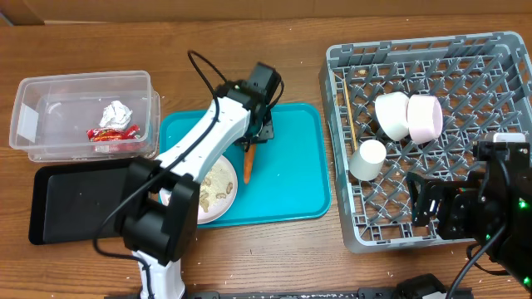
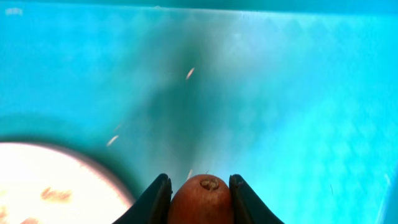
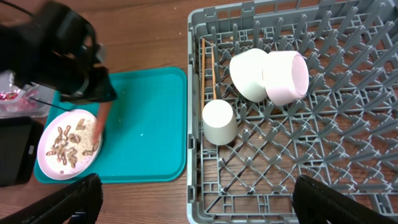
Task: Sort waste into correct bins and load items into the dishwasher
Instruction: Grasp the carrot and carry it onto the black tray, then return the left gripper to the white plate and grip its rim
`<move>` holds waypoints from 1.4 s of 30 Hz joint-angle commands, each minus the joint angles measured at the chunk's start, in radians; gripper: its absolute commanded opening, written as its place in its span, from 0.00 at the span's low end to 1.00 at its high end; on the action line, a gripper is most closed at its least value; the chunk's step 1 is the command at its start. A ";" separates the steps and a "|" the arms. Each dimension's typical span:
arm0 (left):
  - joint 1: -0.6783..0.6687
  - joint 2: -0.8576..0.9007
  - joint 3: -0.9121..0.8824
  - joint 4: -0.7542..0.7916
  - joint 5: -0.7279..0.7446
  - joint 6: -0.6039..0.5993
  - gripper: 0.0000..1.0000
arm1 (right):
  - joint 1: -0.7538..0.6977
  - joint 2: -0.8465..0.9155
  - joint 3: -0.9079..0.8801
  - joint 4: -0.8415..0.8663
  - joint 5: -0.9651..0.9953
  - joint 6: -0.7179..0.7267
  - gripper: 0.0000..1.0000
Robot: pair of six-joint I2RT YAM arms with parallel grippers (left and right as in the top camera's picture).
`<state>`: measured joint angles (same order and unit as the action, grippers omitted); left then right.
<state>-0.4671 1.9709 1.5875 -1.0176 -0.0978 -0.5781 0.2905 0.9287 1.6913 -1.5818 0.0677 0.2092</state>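
1. The carrot (image 2: 200, 199) is held up above the teal tray (image 1: 291, 166), just right of the plate (image 1: 235, 189). Its stem end points to the far side.
2. The left gripper (image 2: 199, 178) is clenched on the carrot's far end, with one finger on each side. Only that tip is caught, so the grip looks shallow.
3. I would lift higher, slowly and straight up. The free, near end may swing or drag along the tray and twist the carrot out of the fingers.
4. Keep clear of the plate, which has peanut shells and rice on it. A knock could scatter them.
5. The clear tub (image 1: 50, 91) at far left holds the red wrapper (image 1: 112, 134) and the paper ball (image 1: 116, 114). The black tray (image 1: 75, 199) near it looks bare, so food waste probably belongs there.
6. That tray is shallow and the carrot is round, so go low over its middle before letting go.
7. The right gripper (image 3: 196, 183) hangs wide open and holds nothing. It is over the near edge of the dish rack (image 1: 499, 58), well apart from this work.
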 commanded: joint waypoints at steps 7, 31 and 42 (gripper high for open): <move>0.194 -0.224 0.126 -0.338 -0.070 -0.053 0.08 | 0.003 -0.002 -0.002 0.004 0.009 0.001 1.00; 0.892 -0.316 -0.351 -0.181 -0.256 -0.203 0.28 | 0.003 -0.002 -0.002 -0.006 0.009 0.001 1.00; 0.824 -0.388 -0.215 -0.209 0.029 -0.003 0.70 | 0.003 -0.002 -0.002 -0.006 0.009 0.001 1.00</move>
<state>0.4206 1.6508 1.3327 -1.2316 -0.1875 -0.6666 0.2905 0.9287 1.6913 -1.5909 0.0677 0.2085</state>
